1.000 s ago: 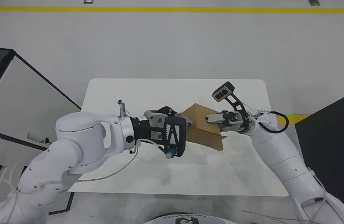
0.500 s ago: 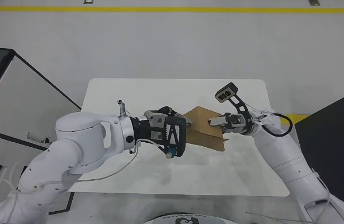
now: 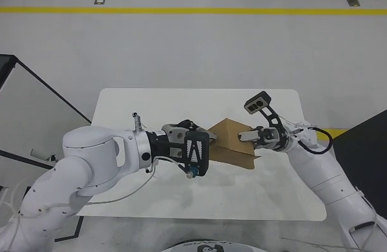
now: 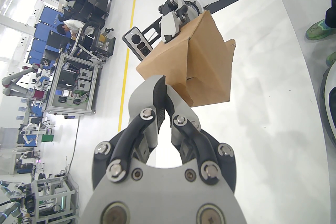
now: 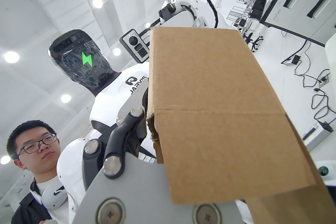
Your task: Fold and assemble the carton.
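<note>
Left wrist view, left pincer (image 4: 164, 87) shut and empty by carton (image 4: 210, 70)

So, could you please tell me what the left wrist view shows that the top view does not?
The left wrist view adds a close look: the left gripper shut and empty by the carton, whose folded panels gape open. The top view adds the whole white table, with the carton near its middle. Both show the carton held by the right gripper alone.

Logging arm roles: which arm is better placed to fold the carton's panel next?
Probably left: the right gripper pinches the raised edge of the carton, while the left gripper is empty and free beside it.
</note>
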Controlling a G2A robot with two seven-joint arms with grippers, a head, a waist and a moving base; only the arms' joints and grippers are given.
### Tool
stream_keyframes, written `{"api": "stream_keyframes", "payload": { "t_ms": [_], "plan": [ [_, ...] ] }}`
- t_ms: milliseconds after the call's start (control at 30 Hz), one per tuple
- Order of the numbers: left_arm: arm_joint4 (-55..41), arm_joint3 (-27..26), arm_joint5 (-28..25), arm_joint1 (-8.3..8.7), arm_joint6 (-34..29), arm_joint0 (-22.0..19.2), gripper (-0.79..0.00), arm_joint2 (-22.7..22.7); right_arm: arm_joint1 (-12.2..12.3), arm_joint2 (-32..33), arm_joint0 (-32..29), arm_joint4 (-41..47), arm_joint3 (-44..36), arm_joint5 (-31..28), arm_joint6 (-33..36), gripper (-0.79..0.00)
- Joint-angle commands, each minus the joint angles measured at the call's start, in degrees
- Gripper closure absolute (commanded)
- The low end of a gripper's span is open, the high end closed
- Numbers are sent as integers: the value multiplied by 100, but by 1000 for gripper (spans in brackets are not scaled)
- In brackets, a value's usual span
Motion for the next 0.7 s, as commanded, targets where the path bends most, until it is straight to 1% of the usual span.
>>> {"api": "stream_keyframes", "payload": {
  "t_ms": [0, 167, 267, 400, 667],
  "plan": [
    [0, 0, 0, 0, 0, 0, 0, 0, 34, -37, 27, 55, -9, 2, 0, 0],
    [0, 0, 0, 0, 0, 0, 0, 0, 105, -117, 84, 136, -19, 2, 0, 0],
    [109, -19, 103, -3, 145, 95, 0, 23, 133, -160, 104, 175, -44, 2, 0, 0],
    [232, -19, 83, -8, 281, 126, 0, 82, 161, -202, 120, 185, -56, 1, 0, 0],
    [309, -19, 65, -19, 338, 144, 0, 184, 196, -220, 112, 200, -147, 1, 0, 0]
  ]
}}
